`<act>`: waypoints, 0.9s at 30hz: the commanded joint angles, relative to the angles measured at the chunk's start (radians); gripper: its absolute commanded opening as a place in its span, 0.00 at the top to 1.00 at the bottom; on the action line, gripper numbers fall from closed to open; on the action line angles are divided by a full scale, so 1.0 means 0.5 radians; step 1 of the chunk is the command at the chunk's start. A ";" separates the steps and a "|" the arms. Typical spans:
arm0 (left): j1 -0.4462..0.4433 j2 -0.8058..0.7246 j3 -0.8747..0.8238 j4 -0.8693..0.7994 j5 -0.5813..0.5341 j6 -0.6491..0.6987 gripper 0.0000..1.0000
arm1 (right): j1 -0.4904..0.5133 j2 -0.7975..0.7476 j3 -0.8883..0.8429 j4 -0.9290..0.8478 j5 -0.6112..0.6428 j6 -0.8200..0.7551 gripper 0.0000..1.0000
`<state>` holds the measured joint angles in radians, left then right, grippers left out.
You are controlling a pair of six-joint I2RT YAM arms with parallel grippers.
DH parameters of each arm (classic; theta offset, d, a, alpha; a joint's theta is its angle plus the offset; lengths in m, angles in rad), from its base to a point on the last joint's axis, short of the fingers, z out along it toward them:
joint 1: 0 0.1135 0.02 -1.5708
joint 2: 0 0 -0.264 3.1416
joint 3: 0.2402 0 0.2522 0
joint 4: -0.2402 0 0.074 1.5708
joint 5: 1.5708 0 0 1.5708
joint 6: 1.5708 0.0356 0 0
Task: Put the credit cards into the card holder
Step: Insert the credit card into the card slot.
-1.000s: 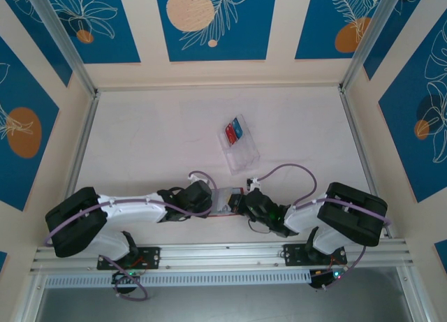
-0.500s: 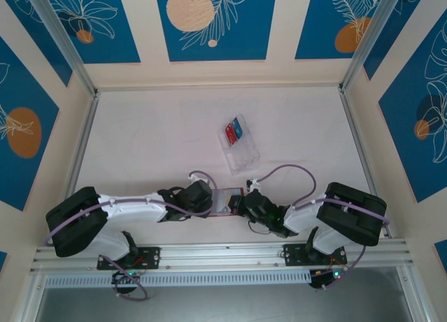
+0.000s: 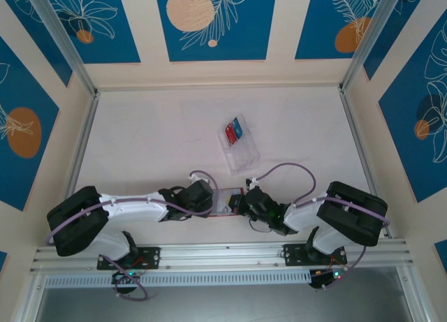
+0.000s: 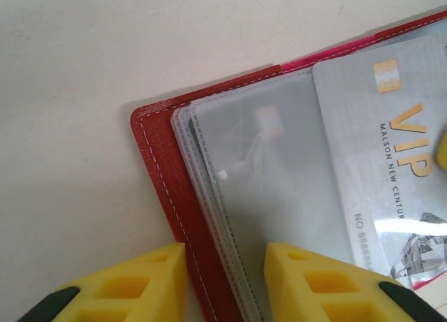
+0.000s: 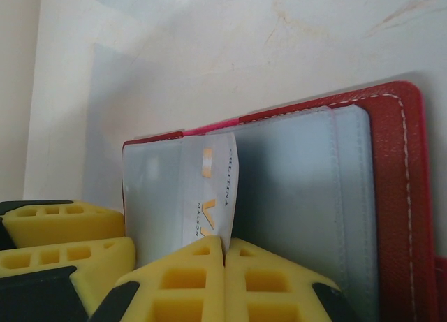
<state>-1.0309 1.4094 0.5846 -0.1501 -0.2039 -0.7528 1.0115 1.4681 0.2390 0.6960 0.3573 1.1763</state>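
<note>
Right jaws pinch a silver credit card (image 5: 209,196), feeding it into the red card holder (image 5: 413,196); left jaws, narrowly parted, straddle its edge, apparently steadying it.

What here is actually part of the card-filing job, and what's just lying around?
Part of the job:
- red card holder, lying open
- silver VIP card, pinched in the right claw
- left claw, at the holder's edge
- red card and blue card, waiting

Just lying about:
- clear tray, holding those two waiting cards
</note>
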 commanded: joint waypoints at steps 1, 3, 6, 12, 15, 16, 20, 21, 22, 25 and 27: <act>-0.030 0.062 -0.001 -0.092 -0.006 -0.007 0.66 | -0.028 0.029 -0.029 -0.426 -0.084 -0.120 1.00; -0.029 0.065 0.001 -0.095 -0.009 -0.007 0.66 | -0.030 0.012 -0.021 -0.466 -0.095 -0.136 1.00; -0.030 0.071 0.005 -0.084 -0.009 -0.010 0.66 | -0.038 0.001 -0.019 -0.506 -0.113 -0.138 1.00; -0.030 0.080 0.015 -0.086 -0.006 -0.007 0.67 | -0.054 -0.042 -0.051 -0.539 -0.128 -0.134 1.00; -0.030 0.082 0.017 -0.084 -0.009 -0.007 0.67 | -0.060 -0.053 -0.034 -0.569 -0.149 -0.158 1.00; -0.030 0.086 0.018 -0.084 -0.009 -0.008 0.66 | -0.060 -0.051 -0.027 -0.578 -0.155 -0.165 1.00; -0.030 0.093 0.021 -0.079 -0.003 -0.007 0.67 | -0.071 -0.025 -0.017 -0.570 -0.187 -0.176 1.00; -0.030 0.095 0.021 -0.077 -0.005 -0.006 0.66 | -0.073 -0.014 -0.005 -0.571 -0.207 -0.186 1.00; -0.030 0.100 0.024 -0.077 -0.003 -0.004 0.66 | -0.073 -0.002 0.009 -0.576 -0.219 -0.200 1.00; -0.030 0.113 0.036 -0.076 -0.003 0.002 0.67 | -0.075 0.039 0.025 -0.563 -0.241 -0.210 1.00; -0.030 0.116 0.039 -0.074 0.000 -0.001 0.67 | -0.075 0.053 0.036 -0.557 -0.254 -0.222 1.00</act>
<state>-1.0328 1.4273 0.6006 -0.1539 -0.2111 -0.7528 0.9730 1.4464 0.2768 0.5903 0.2676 1.1122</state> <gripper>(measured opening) 0.335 0.066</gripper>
